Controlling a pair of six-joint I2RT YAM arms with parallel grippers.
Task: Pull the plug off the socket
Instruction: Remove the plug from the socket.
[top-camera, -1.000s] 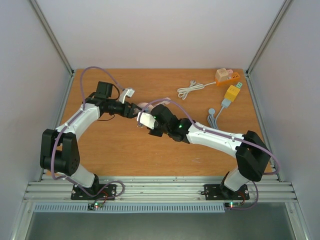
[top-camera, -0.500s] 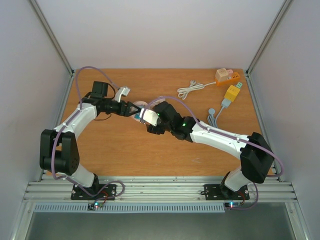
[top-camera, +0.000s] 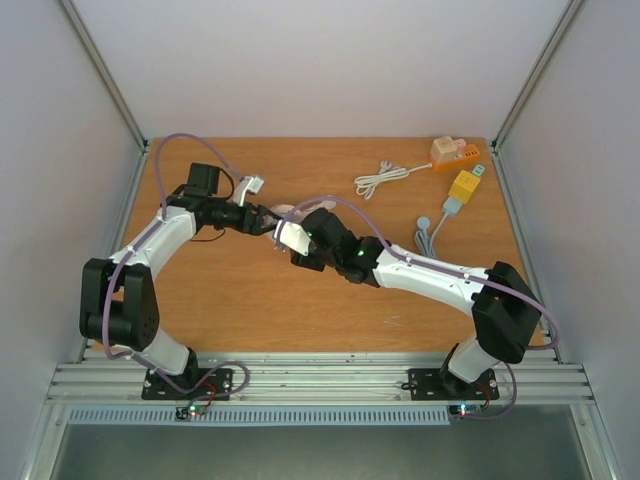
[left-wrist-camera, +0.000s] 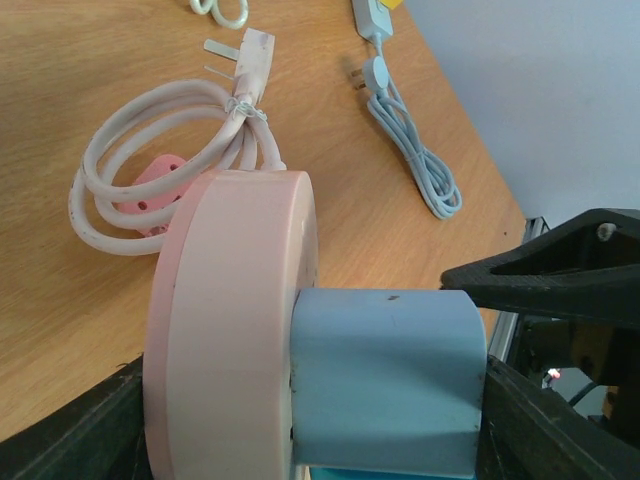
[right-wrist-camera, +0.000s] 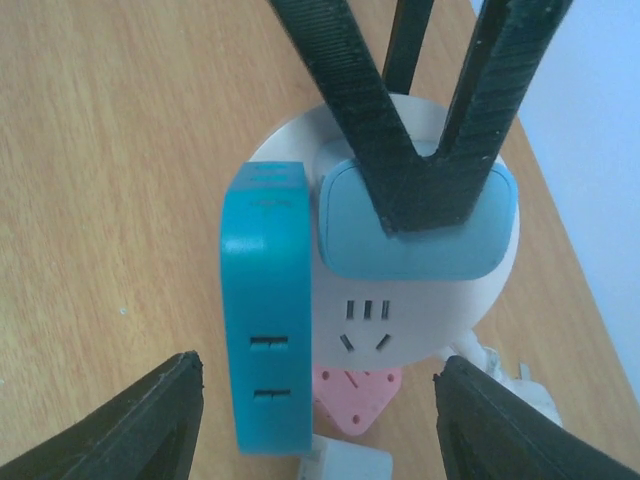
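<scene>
**Unplugging, at the grasp stage.** Counter: bare wood. Socket: a round pink disc near the counter's middle, tipped on edge and apparently held off the surface. Left jaws: spread wide, with the socket and what is plugged into it filling the gap and touching both fingers, so they appear clamped on the socket. Right jaws: spread wide and empty, 1 finger on each side of the socket face, neither touching it. Plug: a pale-blue block seated in the socket face; in the right wrist view the left fingers cross in front of it. Adapter: teal, seated just beside the plug and touching it. Cord: a white coil lying on the counter behind. Judged step: the right jaws are lining up on the teal adapter, which is not yet withdrawn. The next move calls for closing on the adapter. It then calls for a straight pull along the pins while the left jaws brace the socket.
</scene>
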